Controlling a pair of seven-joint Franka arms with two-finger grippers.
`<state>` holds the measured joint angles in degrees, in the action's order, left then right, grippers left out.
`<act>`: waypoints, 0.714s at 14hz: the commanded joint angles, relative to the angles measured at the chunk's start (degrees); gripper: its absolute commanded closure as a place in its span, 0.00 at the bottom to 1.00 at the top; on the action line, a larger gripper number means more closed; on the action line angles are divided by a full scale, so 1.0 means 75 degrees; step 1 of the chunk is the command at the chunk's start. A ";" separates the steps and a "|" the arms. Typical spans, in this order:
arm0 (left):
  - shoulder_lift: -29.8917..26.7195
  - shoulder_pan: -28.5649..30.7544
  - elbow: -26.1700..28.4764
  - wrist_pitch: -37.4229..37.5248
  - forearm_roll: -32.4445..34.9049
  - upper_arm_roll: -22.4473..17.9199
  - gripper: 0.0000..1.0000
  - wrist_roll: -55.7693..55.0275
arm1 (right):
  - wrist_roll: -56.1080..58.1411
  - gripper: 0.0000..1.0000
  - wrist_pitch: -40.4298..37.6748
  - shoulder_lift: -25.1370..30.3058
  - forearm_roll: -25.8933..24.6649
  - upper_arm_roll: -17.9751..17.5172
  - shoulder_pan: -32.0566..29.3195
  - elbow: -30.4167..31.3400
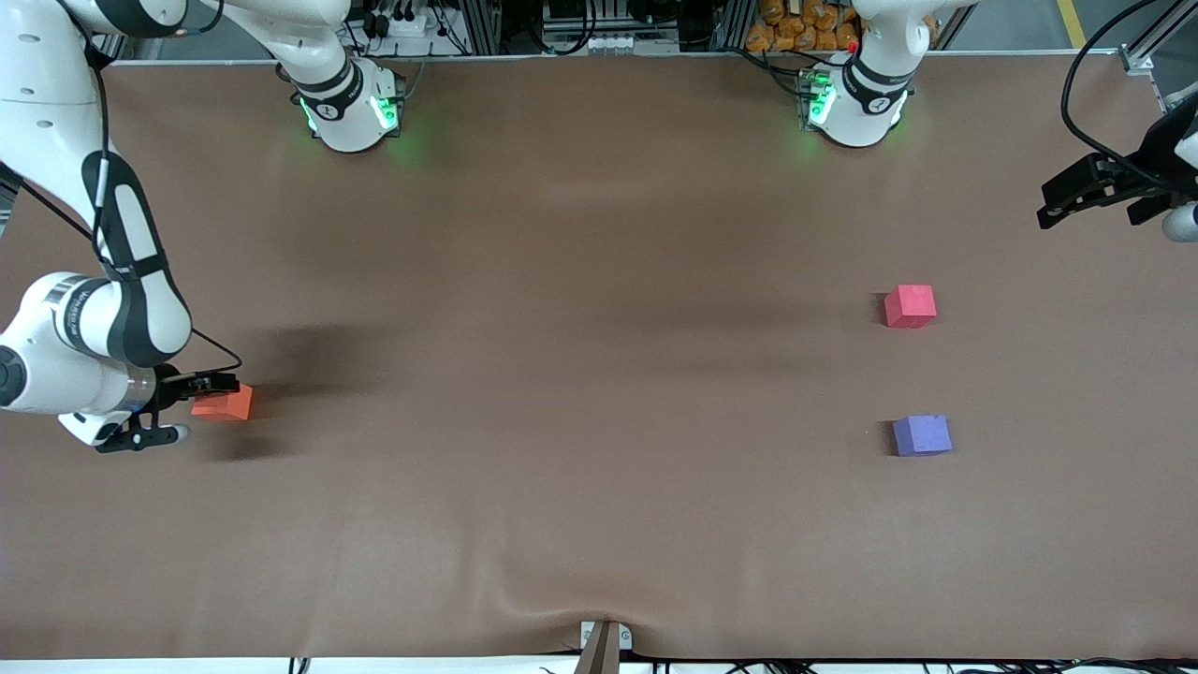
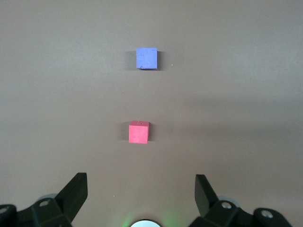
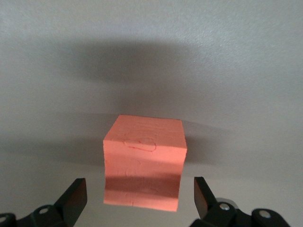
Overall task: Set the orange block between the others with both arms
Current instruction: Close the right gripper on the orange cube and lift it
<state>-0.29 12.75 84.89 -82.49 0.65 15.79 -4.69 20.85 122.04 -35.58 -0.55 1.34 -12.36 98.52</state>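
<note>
From the front view we find the orange block (image 1: 225,402) on the desk (image 1: 562,374) at the right arm's end, with the right end effector (image 1: 178,407) low beside it, fingers spread and nothing grasped. The pink block (image 1: 910,306) and the purple block (image 1: 922,435) sit well apart at the left arm's end, the purple one nearer the camera. The left end effector (image 1: 1090,192) waits over the desk's edge.

In the left wrist view, fingers stand released, with the pink block (image 2: 138,132) and purple block (image 2: 147,58) lined up below (a clear gap between them).

In the right wrist view, the orange block (image 3: 143,161) sits ahead of the fingers (image 3: 75,196), not yet between them. We judge we should advance squarely, centre the block, then clench on flat faces.
</note>
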 commanded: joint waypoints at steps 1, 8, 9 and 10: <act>0.0108 -0.0012 -0.0150 -0.0029 0.0007 0.0016 0.00 0.0087 | 0.0079 0.00 0.0215 -0.0143 -0.0032 -0.0038 -0.0017 -0.0011; 0.0167 -0.0024 -0.0150 -0.0158 -0.0016 0.0028 0.00 0.0063 | 0.0103 0.99 0.0333 -0.0355 -0.0055 -0.0038 0.0007 -0.0222; 0.0179 -0.0012 -0.0150 -0.0170 -0.0016 0.0028 0.00 0.0063 | 0.0242 1.00 0.0310 -0.0296 -0.0078 -0.0038 0.0007 -0.0222; 0.0202 -0.0012 -0.0162 -0.0170 -0.0016 0.0016 0.00 0.0052 | 0.0475 1.00 0.0240 -0.0214 -0.0067 -0.0050 0.0030 -0.0222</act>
<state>0.53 12.69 84.88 -83.59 0.65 15.87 -4.69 22.02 124.99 -37.85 -0.55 1.25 -12.28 97.60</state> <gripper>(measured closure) 0.000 0.396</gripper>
